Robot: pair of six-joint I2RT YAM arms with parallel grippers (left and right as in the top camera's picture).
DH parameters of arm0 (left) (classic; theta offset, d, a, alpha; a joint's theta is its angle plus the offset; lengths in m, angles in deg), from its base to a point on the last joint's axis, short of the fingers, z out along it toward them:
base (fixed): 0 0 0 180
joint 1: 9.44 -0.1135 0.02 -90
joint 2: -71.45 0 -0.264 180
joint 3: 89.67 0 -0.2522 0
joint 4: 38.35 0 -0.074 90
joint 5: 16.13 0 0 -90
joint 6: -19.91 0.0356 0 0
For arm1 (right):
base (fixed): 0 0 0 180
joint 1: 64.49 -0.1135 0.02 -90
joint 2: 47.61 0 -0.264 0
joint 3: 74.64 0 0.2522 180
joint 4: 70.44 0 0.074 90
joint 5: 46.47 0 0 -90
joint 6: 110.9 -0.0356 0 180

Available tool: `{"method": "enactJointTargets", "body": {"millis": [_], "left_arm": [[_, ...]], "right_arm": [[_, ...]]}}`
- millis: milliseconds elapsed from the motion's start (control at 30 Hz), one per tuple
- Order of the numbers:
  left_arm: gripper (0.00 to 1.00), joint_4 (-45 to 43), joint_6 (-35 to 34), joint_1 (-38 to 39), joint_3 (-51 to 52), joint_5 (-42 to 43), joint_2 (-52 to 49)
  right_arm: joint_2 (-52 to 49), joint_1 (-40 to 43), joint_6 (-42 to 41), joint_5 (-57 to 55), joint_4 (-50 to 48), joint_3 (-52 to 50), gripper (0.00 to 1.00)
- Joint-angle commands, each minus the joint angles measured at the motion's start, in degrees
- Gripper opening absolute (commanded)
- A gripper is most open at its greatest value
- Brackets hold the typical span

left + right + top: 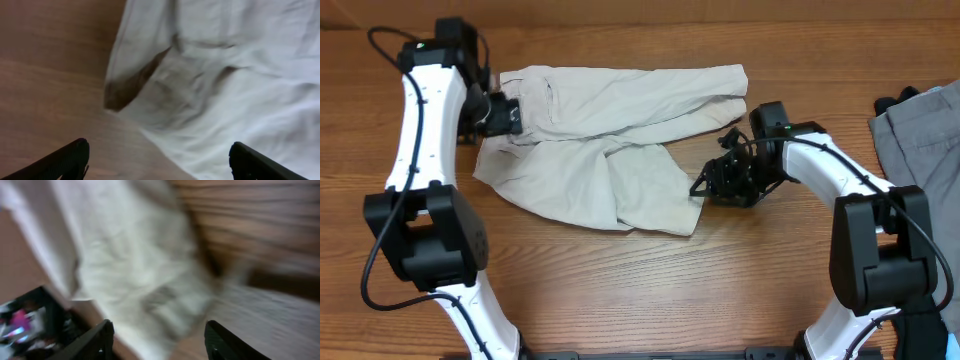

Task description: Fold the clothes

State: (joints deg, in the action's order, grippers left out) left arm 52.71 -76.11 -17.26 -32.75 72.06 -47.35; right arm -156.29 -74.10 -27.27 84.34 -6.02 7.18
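This seems to be a robotics laboratory workstation, not a home. A white left arm (420,110) and a white right arm (825,165) with black joints stand at a wood-grain surface (650,300). Cream shorts (610,120) lie in the upper middle and a grey garment (920,130) at the right edge.

a grey fabric garment (923,130) lies at the right edge of the brown wood-grain surface (650,295), with black cloth (890,101) touching it.

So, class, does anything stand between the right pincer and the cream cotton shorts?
Nothing visible does. The right pincer sits open at the leg hem of the cream cotton shorts on the wooden table.
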Motion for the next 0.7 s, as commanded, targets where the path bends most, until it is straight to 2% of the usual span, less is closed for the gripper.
{"method": "enactJointTargets", "body": {"millis": [0,67,133,200,300,400,567,667], "left_arm": [[0.93,0.2,-1.8,-3.5,4.6,-1.8,-0.2],[0.93,-0.2,-1.7,-5.4,7.9,-0.8,-0.2],[0.92,-1.2,-1.6,-6.6,11.0,1.2,-0.2],[0.92,-2.4,-0.1,-7.5,13.7,4.1,-0.2],[0.91,-4.3,2.6,-7.7,16.2,8.6,-0.2],[0.91,-5.9,5.3,-7.2,16.5,11.7,-0.2],[0.90,-8.6,8.3,-6.4,16.5,15.7,-0.2],[0.83,-9.2,11.2,-5.7,16.5,18.7,-0.2]], "right_arm": [[1.4,-0.7,1.9,9.9,-0.5,-0.2,0.59],[1.4,-0.7,1.9,10.5,-0.9,-0.2,0.51],[1.4,-0.7,1.9,9.8,-1.1,-0.2,0.48],[1.4,-0.7,1.7,6.9,-0.4,-0.2,0.51],[1.4,-0.9,1.7,0.2,1.9,-0.2,0.61],[1.4,-0.8,1.7,-3.8,3.0,-0.2,0.64],[1.4,-1.4,0.1,-3.7,0.8,-0.3,0.65],[1.3,-2.3,-3.6,-2.3,-2.6,-0.8,0.64]]}}
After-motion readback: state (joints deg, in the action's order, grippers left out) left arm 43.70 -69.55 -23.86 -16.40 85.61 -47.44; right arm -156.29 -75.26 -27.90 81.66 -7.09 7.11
